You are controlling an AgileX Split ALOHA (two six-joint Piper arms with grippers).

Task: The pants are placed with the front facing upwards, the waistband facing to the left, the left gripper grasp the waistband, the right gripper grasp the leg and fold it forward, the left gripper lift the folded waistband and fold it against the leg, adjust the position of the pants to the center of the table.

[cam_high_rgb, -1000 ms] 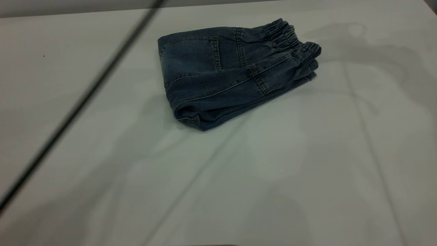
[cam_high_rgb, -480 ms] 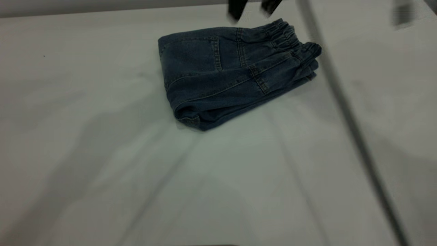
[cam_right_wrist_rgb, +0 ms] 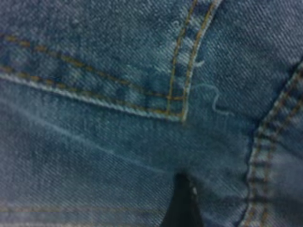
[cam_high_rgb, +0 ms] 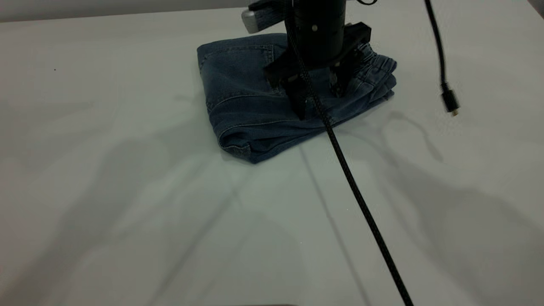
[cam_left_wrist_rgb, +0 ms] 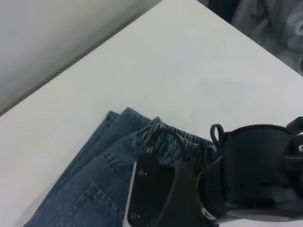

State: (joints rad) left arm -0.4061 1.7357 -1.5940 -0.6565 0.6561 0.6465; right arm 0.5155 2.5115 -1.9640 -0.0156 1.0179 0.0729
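The blue denim pants (cam_high_rgb: 246, 102) lie folded into a compact bundle on the far half of the white table (cam_high_rgb: 127, 191). The gathered waistband (cam_high_rgb: 378, 68) is at the bundle's right end. My right gripper (cam_high_rgb: 318, 102) stands on top of the bundle, open, with both fingers (cam_high_rgb: 297, 102) pressed into the denim just left of the waistband. In the right wrist view, denim (cam_right_wrist_rgb: 118, 71) with tan stitching fills the frame and one dark fingertip (cam_right_wrist_rgb: 182, 210) shows. The left wrist view looks down on the pants (cam_left_wrist_rgb: 94, 189), the waistband (cam_left_wrist_rgb: 180, 142) and the right arm's black wrist housing (cam_left_wrist_rgb: 255, 165). My left gripper is not seen.
A thick braided black cable (cam_high_rgb: 361, 199) runs diagonally from the gripper across the near right of the table. A thin cable ending in a plug (cam_high_rgb: 448, 102) hangs at the right. The table's far edge (cam_left_wrist_rgb: 85, 56) lies just behind the pants.
The right gripper has come down from the far side onto the folded pants, which lay uncovered a second ago. The waistband end is pressed flatter. The cables have swung to the right.
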